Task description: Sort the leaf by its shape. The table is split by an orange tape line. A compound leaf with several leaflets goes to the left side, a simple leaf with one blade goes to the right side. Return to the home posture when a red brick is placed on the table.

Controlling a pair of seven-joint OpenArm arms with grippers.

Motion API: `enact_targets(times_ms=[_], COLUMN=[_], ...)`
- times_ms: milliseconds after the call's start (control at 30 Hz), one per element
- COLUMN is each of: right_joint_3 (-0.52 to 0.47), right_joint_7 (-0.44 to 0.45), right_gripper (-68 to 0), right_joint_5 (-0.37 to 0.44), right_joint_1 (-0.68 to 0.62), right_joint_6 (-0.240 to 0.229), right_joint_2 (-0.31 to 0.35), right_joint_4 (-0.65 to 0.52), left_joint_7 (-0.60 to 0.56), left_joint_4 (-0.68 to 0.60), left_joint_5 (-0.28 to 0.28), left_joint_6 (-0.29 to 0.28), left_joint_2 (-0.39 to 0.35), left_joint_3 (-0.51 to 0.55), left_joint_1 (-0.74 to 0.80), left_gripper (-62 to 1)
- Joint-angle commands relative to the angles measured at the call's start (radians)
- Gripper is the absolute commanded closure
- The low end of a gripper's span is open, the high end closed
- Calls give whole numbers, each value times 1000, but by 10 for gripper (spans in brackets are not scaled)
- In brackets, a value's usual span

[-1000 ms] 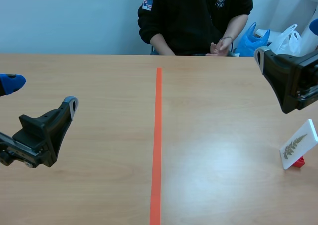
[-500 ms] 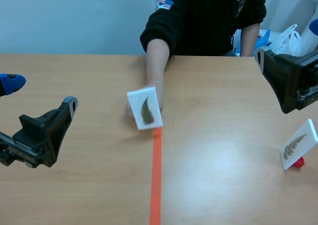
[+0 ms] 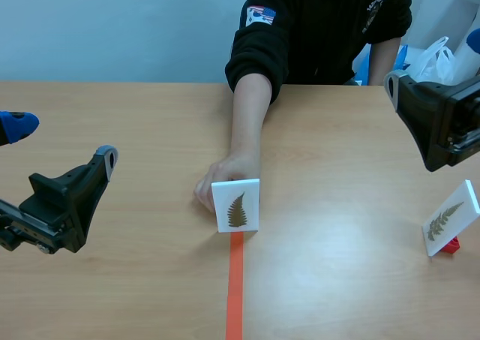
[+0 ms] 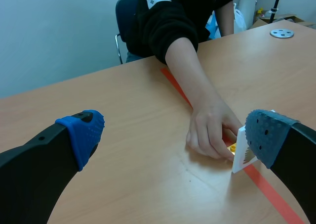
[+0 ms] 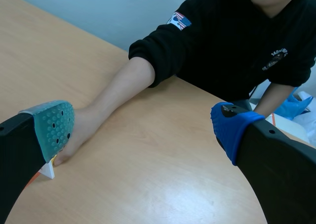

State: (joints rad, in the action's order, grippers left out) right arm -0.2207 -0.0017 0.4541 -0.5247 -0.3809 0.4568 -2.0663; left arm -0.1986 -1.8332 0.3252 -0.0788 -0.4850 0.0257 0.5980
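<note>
Both arms' jaws spread empty, the left arm (image 3: 56,205) should wait until the person's hand (image 3: 219,184) clears the upright leaf card (image 3: 236,205) on the worktop's (image 3: 150,280) tape line (image 3: 235,295), then pinch its edges.

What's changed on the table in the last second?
The person's hand brought a new leaf card toward the robot and stood it on the orange tape line, still holding it. The left pincer, the right pincer and the right-side card stayed put.

The table (image 3: 150,235) is smooth, a bit shiny wood, the white leaf card (image 3: 236,206) on it looks stiff and matt, and the sleeve (image 3: 259,51) above it is black cloth.
</note>
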Motion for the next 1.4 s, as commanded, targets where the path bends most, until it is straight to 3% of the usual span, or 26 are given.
enact_targets(times_ms=[0,600,800,1033,1167,1367], right_joint_3=[-1,-1,-1,10,76,250], right_joint_7=[15,-1,1,54,87,102], right_gripper=[-564,-564,-564,-564,-564,-564], right_joint_5=[6,-2,0,3,4,3], right_joint_1=[12,11,12,31,94,243], right_joint_6=[6,6,6,0,-8,-10], right_joint_2=[6,6,24,89,128,161], right_joint_4=[-3,8,79,216,315,480], left_joint_7=[-18,-18,-18,-18,-18,-18], left_joint_4=[-13,-13,-13,-13,-13,-13], left_joint_5=[4,4,4,4,4,4], left_joint_6=[1,1,1,1,1,1], left_joint_2=[5,5,5,5,5,5], left_joint_3=[1,1,1,1,1,1], left_joint_1=[0,0,0,0,0,0], left_gripper=[-613,-613,-613,-613,-613,-613])
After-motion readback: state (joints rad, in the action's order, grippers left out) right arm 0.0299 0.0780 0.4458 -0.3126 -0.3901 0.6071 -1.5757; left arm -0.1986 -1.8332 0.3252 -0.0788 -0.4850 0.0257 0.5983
